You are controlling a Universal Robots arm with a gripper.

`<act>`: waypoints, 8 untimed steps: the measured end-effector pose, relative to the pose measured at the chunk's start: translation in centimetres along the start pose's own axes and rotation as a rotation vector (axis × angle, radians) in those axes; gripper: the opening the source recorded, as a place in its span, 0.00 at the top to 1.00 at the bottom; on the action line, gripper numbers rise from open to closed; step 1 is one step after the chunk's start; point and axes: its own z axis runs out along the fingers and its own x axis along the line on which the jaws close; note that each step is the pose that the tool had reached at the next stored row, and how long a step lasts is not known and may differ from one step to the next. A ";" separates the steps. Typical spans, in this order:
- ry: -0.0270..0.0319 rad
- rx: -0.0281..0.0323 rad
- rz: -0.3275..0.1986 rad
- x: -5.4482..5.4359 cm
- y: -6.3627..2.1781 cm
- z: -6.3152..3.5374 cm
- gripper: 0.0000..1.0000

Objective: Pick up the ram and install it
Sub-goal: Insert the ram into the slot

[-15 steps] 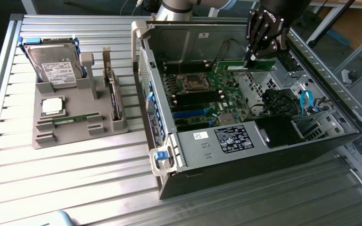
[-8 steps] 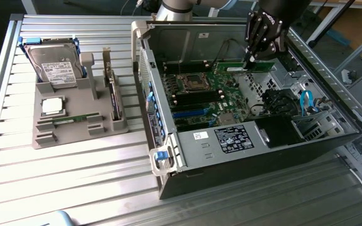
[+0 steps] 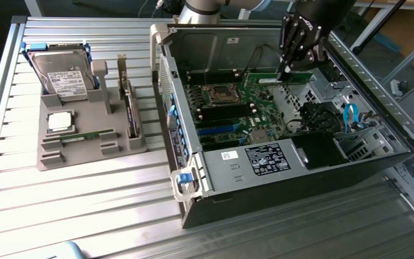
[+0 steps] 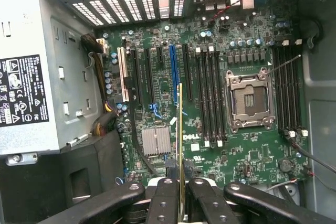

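you have the black 2-fingered gripper [image 3: 288, 69] closed narrow on the ram [image 3: 293, 77], the long thin green circuit-board stick with a white sticker. so the task's part is in the hand, hanging inside the open black and silver computer case [image 3: 192, 178] above the far part of the green motherboard [image 3: 257, 108], and from what you can see it sits in no slot yet. in the wrist view the stick [image 4: 181, 129] shows edge-on between the finger pads [image 4: 165, 198], pinched across its flat faces. i judge it is held that way so its long edge runs parallel with the rows of black memory slots [image 4: 210, 98] beside the square silver processor socket [image 4: 249, 100], which looks empty. the case lies on its side with the panel off, toward the slatted metal table's [image 3: 84, 216] edge at the exterior view's right, most likely so you can reach the board from above. it also holds a grey power supply box with a label [image 3: 268, 159] and a blue cable [image 3: 351, 116]. near the table's opposite edge, the grey moulded parts holder [image 3: 56, 159] keeps a silver hard drive [image 3: 63, 75] upright, a square silver processor chip [image 3: 61, 121] flat, a wider card with a metal bracket [image 3: 129, 108] on edge, and what looks like a 2nd thin green stick [image 3: 77, 136] in a groove.
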 end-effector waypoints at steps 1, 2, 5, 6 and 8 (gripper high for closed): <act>0.0000 0.0000 0.000 0.0 0.00 0.06 0.86; -0.0001 0.0000 0.000 0.0 0.00 0.11 0.86; 0.0000 0.0000 0.000 0.0 0.00 0.28 0.86; 0.0000 0.0000 0.000 0.0 0.00 0.34 0.86; -0.0001 0.0000 0.000 0.0 0.00 0.45 0.86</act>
